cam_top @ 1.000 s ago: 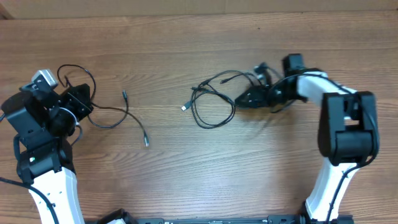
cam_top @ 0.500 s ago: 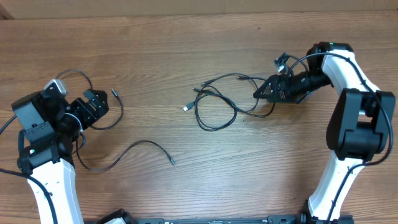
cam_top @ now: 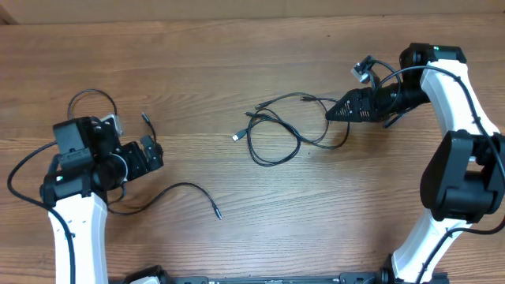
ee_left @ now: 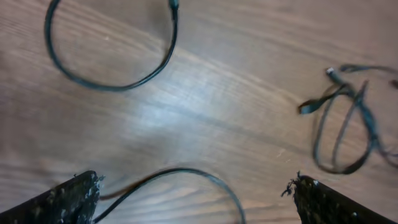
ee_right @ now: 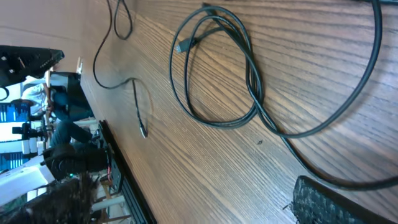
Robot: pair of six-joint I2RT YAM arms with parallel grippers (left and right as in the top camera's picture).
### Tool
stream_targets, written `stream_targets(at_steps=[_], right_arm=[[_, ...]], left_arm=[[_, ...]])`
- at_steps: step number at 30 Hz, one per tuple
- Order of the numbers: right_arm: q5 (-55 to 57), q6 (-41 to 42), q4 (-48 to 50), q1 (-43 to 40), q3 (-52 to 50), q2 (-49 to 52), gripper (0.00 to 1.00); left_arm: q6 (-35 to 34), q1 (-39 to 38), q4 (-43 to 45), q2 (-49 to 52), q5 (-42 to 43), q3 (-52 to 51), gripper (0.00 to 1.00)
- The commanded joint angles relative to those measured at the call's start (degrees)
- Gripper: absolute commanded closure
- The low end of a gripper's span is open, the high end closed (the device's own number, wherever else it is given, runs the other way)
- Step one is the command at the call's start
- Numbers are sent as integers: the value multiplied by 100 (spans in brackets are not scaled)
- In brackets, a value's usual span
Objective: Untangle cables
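**A:** Where are the cables, and which way do they run?

**B:** Two on the bench. The middle cable is at frame centre, folded into loose loops, long axis roughly left-right. Its connector sticks out at the left end, pointing left. The right end bends just beside the right hand.

**A:** And the other?

**B:** The left cable is at lower left. It arcs out from under the left arm, and its plug points to the lower right. A loop shows above that arm. The arm hides the join.

**A:** Hands?

**B:** Left hand is spread wide, nothing between the fingers. In the wrist view the cord lies on the wood below the gap. Right hand is spread too, with nothing visibly pinched. Can't tell if it touches the cable.

**A:** Arm poses?

**B:** Left arm comes up from bottom left, wrist turned so the hand faces right, toward centre. Right arm climbs the right edge, folds at upper right and reaches left, with the hand pointing left at the loops.
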Motion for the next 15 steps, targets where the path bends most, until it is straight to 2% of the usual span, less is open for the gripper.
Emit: stream_targets(at_steps=[1,4,6,12,15], right_arm=[[125,-90,-52,22,151,-273,0],[122,-90,-70,22,151,-273,0],[125,-90,-68,22,151,-273,0],[125,-90,-57,22,151,-273,0],[127,-90,-70,22,151,-273,0]], left_arm=[[-505,-44,-94,-2,-1091,127,0],[-1364,-33,-247,4,-1934,127,0],[-1810,-33,-374,22,-2006,127,0],[-2448,-28,-428,245,-2326,-59,0],[-2441,-20,-256,350,-2352,-149,0]])
